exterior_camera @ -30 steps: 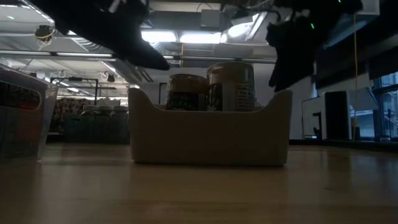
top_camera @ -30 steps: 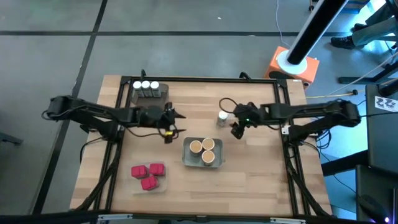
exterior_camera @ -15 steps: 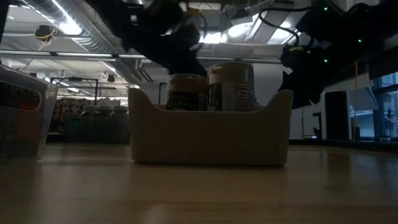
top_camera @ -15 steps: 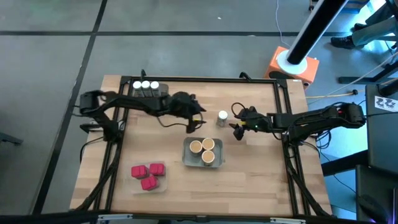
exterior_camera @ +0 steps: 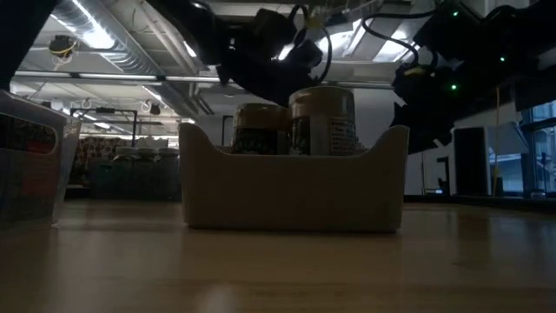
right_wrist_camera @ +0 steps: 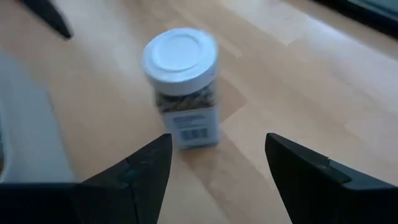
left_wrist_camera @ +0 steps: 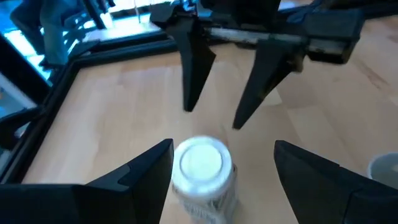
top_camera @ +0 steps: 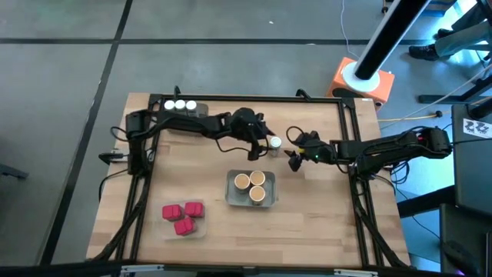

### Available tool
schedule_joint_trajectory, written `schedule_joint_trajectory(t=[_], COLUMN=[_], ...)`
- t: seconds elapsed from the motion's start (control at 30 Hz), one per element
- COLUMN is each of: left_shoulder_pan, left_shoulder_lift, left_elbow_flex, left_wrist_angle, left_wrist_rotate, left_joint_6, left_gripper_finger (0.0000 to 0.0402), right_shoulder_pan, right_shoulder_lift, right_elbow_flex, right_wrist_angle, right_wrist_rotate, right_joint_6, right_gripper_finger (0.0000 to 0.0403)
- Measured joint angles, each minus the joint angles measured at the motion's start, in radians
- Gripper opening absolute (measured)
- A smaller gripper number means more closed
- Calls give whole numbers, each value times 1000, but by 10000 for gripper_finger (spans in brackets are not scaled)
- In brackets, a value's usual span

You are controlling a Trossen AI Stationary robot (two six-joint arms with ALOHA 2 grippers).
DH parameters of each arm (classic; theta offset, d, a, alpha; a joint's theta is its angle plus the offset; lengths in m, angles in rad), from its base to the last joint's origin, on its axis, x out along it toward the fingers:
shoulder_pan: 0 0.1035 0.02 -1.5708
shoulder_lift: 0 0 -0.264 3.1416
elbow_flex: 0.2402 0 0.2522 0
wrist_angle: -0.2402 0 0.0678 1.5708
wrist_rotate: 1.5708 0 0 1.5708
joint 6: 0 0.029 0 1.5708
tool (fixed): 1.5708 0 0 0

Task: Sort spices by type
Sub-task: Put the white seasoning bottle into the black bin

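A single white-capped dark jar (top_camera: 274, 142) stands upright on its base on the wooden table, right of centre toward the far side. My left gripper (top_camera: 264, 143) is open, with the jar (left_wrist_camera: 202, 167) just ahead of its fingers, not yet between them. My right gripper (top_camera: 293, 159) is open and empty just right of the jar (right_wrist_camera: 181, 81), its fingers pointing at it. Three tan-lidded jars (top_camera: 251, 185) stand in a grey tray (top_camera: 231, 198). Three red boxes (top_camera: 182, 215) lie at the near left. Three white-capped jars (top_camera: 180, 105) stand at the far left.
The grey tray with the tan-lidded jars (exterior_camera: 295, 187) sits just on the near side of both grippers. A black frame (top_camera: 254, 98) runs along the table's edges. My right gripper's open fingers (left_wrist_camera: 189, 74) show just beyond the jar in the left wrist view.
My left gripper has swept toward the table's right edge, from left of centre up to the single white-capped jar, and now has its fingers just short of it. My right gripper has come down a little. The jar has stayed in place.
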Motion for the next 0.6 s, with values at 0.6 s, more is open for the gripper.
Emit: schedule_joint_trajectory(t=[0.6], left_shoulder_pan=[25], left_shoulder_lift=[147], left_elbow_flex=[3], left_wrist_angle=[216], left_wrist_rotate=[16], left_joint_6=[-50], left_gripper_finger=[262], right_shoulder_pan=[0], right_shoulder_lift=[1], right_elbow_flex=[0], right_wrist_angle=[0], right_wrist_rotate=[17], right_joint_6=[-5], right_gripper_finger=[257])
